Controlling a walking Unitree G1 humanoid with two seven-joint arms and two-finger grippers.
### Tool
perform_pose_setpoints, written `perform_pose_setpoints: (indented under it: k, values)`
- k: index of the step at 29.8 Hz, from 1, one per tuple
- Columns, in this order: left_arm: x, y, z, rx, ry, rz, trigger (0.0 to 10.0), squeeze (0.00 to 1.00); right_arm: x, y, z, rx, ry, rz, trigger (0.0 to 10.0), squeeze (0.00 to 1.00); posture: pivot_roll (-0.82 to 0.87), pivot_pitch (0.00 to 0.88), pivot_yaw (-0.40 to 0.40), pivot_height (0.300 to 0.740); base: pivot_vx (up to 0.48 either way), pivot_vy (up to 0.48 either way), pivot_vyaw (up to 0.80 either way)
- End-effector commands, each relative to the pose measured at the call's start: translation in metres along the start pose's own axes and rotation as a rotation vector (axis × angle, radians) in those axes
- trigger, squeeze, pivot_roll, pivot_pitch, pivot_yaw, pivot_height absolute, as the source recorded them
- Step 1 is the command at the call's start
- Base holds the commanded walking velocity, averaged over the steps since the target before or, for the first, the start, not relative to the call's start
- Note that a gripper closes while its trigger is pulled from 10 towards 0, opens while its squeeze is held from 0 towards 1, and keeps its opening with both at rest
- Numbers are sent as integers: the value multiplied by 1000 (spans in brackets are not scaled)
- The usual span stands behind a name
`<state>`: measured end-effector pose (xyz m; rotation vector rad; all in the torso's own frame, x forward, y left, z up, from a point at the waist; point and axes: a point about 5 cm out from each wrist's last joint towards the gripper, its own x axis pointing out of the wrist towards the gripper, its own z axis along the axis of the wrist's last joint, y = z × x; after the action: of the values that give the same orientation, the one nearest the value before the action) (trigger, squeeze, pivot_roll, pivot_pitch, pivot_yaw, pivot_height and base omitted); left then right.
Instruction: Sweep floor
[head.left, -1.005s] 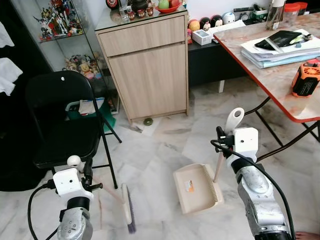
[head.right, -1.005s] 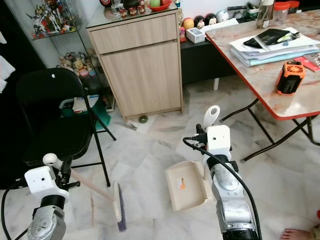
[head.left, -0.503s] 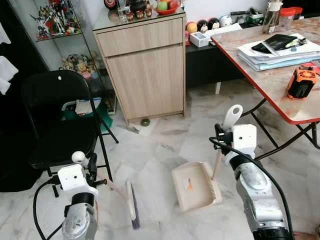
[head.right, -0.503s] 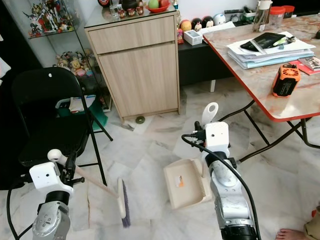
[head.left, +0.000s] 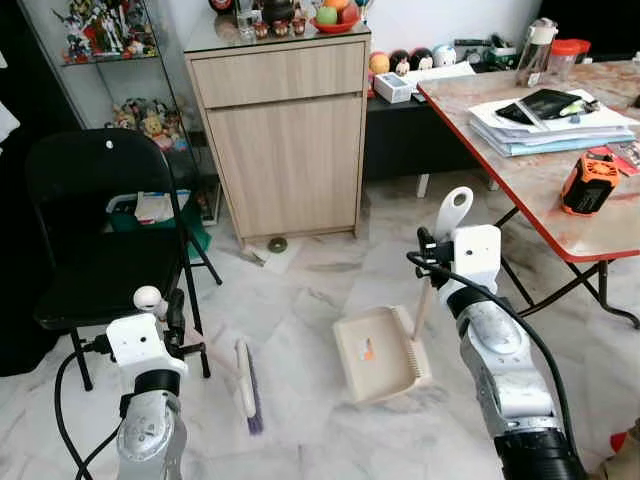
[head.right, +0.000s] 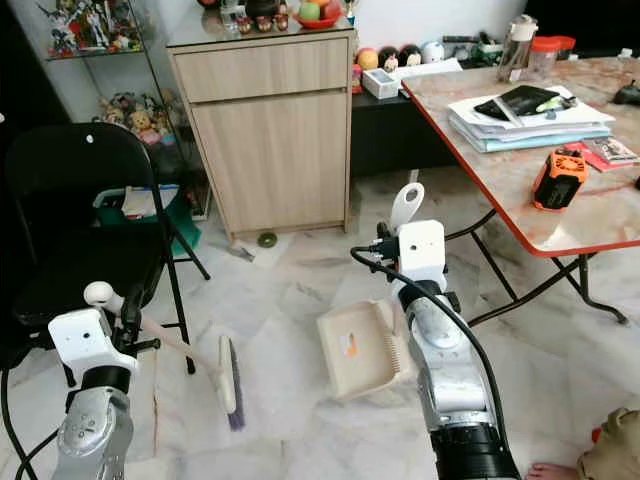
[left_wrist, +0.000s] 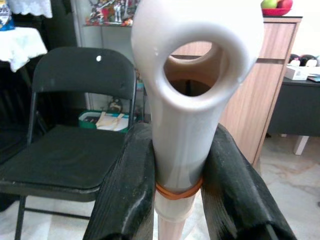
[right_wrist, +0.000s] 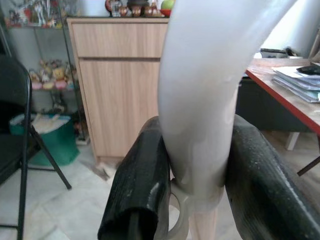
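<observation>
So the marble floor (head.left: 320, 290) takes up most of the scene, with a wooden cabinet (head.left: 285, 130) against the back wall, a red-edged worktop (head.left: 560, 160) off to the right piled with papers (head.left: 545, 115) and an orange gadget (head.left: 588, 182), and a black folding chair (head.left: 95, 230) on the left. A glass shelf of figurines (head.left: 95, 20) stands behind the chair.

The beige dustpan (head.left: 378, 352) sits tilted on the floor roughly in the middle, its long handle (head.left: 432, 270) rising up to the right tool (right_wrist: 197, 165). That tool is clamped tight on the white end of the handle, fingers (right_wrist: 142, 185) pressing it from both sides.

The broom (head.left: 246, 385) is down at the lower left, head resting on the floor just beside the chair legs, bristles facing the dustpan but well apart from it. The left tool (left_wrist: 175, 190) is squeezed shut round the broom's white looped grip, right above an orange rubber band (left_wrist: 175, 191).

There's a small green round thing (head.left: 277, 244) on the floor at the foot of the cabinet.
</observation>
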<state>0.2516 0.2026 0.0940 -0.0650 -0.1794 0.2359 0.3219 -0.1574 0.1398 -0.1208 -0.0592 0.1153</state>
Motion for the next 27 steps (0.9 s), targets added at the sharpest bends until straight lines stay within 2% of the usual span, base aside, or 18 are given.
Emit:
perform_pose_setpoints:
  k: [1, 5, 8, 10, 14, 20, 27]
  values:
    - [6, 3, 10, 20, -49, -8, 10000, 0, 0, 2, 0, 0, -26, -6, 10000, 0, -355, 0, 84, 740, 0, 0, 0]
    - [8, 3, 10, 14, -47, -19, 10000, 0, -4, -1, -2, 18, -33, -12, 10000, 0, -371, 0, 112, 740, 0, 0, 0]
    - [8, -2, 5, 18, -23, -51, 10000, 0, -7, 3, -14, -7, -10, 25, 10000, 0, -370, 0, 127, 740, 0, 0, 0]
    - [7, -5, 5, 16, -23, -64, 10000, 0, -7, 1, -13, 18, -17, 1, 10000, 0, -370, 0, 128, 740, 0, 0, 0]
    - [3, -1, 4, 21, -13, -60, 10000, 0, -7, 1, -15, 57, -17, -52, 10000, 0, -369, 0, 150, 740, 0, 0, 0]
    - [0, 5, 4, 32, -9, -56, 10000, 0, -10, 8, -20, 73, -8, -46, 10000, 0, -364, 0, 154, 740, 0, 0, 0]
    - [-2, 1, 0, 30, 4, -58, 10000, 0, -13, 4, -24, 67, 7, -51, 10000, 0, -372, 0, 139, 740, 0, 0, 0]
